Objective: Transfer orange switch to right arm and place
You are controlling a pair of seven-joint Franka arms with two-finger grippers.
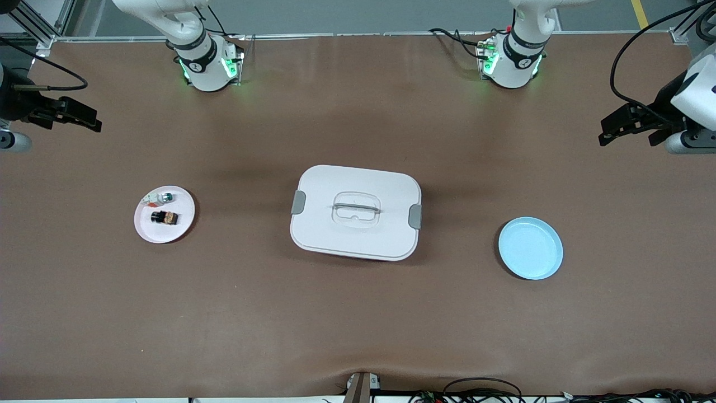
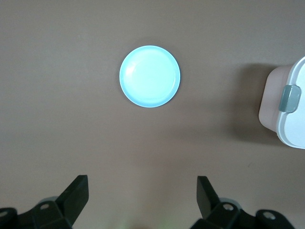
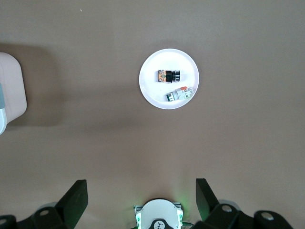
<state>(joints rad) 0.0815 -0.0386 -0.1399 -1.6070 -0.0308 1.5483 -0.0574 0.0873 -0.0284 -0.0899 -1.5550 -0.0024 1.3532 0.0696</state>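
From the front camera, the small round white plate (image 1: pixel 164 215) lay at about nine o'clock from the white rectangular lidded container (image 1: pixel 356 212) at the table's centre, toward the right arm's end. On it rested the orange switch (image 1: pixel 164 217), a tiny black boxy part with an orange face, and beside it, farther from the camera, a small white piece with teal and red bits (image 1: pixel 158 197). The empty round light-blue plate (image 1: pixel 530 248) lay at roughly four o'clock from the container, toward the left arm's end, probably the drop spot. The right gripper (image 1: pixel 84 118) hung over the table edge at the right arm's end, and the left gripper (image 1: pixel 618 127) over the edge at the left arm's end; both arms waited, pulled back so the table was unobstructed.

In the left wrist view, the left gripper (image 2: pixel 143 193) had its black fingers spread wide with nothing between them, looking down on the light-blue plate (image 2: pixel 150 76) and one grey latch of the container (image 2: pixel 288 109).

In the right wrist view, the right gripper (image 3: pixel 141 195) was likewise spread and empty. The white plate (image 3: pixel 169 78) lay below, with the orange switch (image 3: pixel 168 76) untouched at its middle and the white piece (image 3: pixel 181 94) at about five o'clock from it. No pickup had yet begun.
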